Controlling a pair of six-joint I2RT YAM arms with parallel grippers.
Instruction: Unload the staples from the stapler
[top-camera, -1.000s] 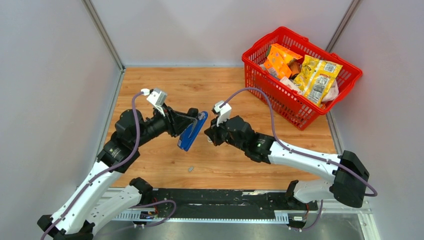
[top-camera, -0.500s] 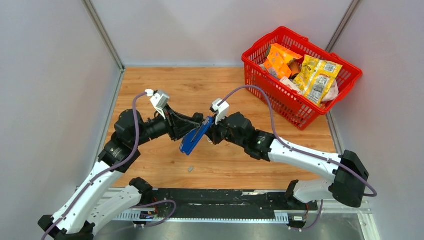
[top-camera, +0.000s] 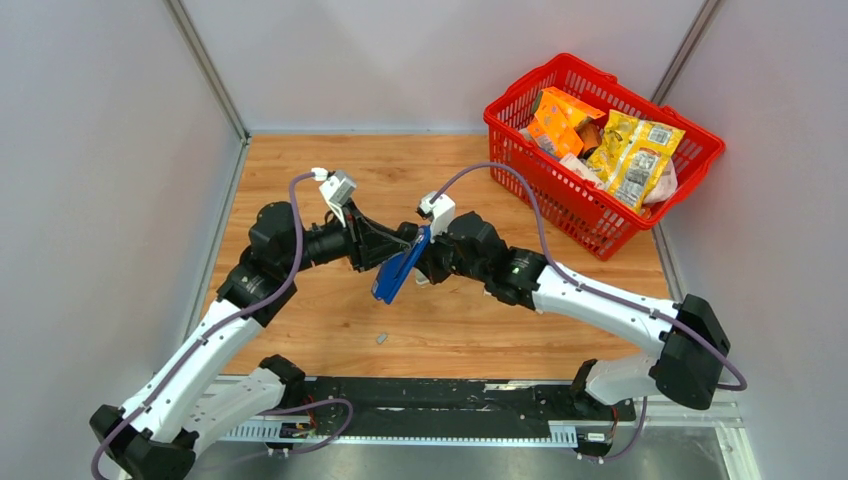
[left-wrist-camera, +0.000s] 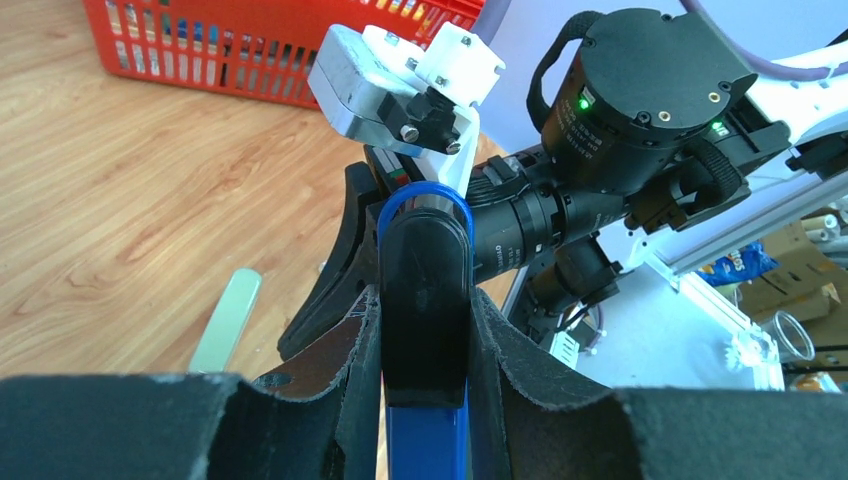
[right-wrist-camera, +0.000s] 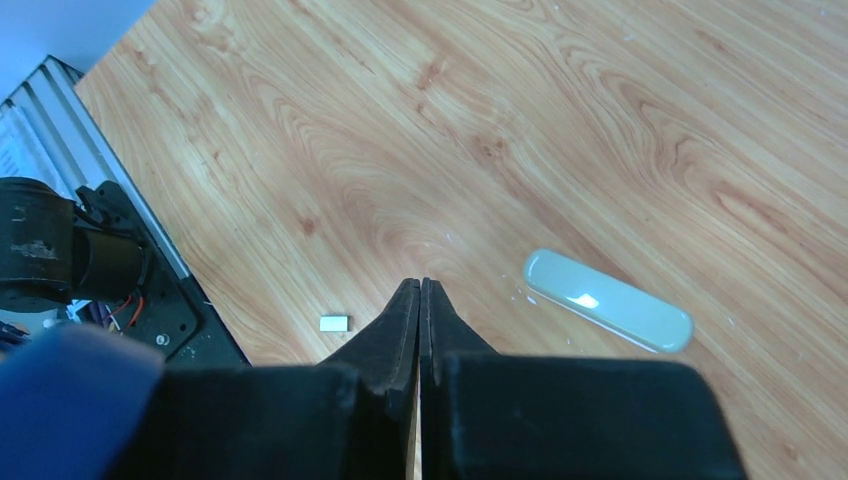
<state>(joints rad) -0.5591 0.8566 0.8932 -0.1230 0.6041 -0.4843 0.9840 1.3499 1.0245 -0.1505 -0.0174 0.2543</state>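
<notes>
My left gripper (top-camera: 397, 252) is shut on the blue and black stapler (top-camera: 399, 268) and holds it tilted above the table's middle. In the left wrist view the stapler (left-wrist-camera: 425, 290) stands between the fingers (left-wrist-camera: 350, 340), its black end facing the right wrist. My right gripper (top-camera: 425, 265) is shut and empty, right beside the stapler; in the right wrist view its tips (right-wrist-camera: 420, 292) point down over the wood. One short silvery strip of staples (top-camera: 381, 339) lies on the table near the front; it also shows in the right wrist view (right-wrist-camera: 333, 323).
A red basket (top-camera: 497, 112) full of snack packets stands at the back right. A pale green oblong piece (right-wrist-camera: 608, 300) lies on the wood under the grippers, also seen in the left wrist view (left-wrist-camera: 225, 320). Grey walls enclose the table.
My left gripper has carried the stapler to the right. My right gripper has only turned a little beside the stapler. The staple strip on the table has not moved.
</notes>
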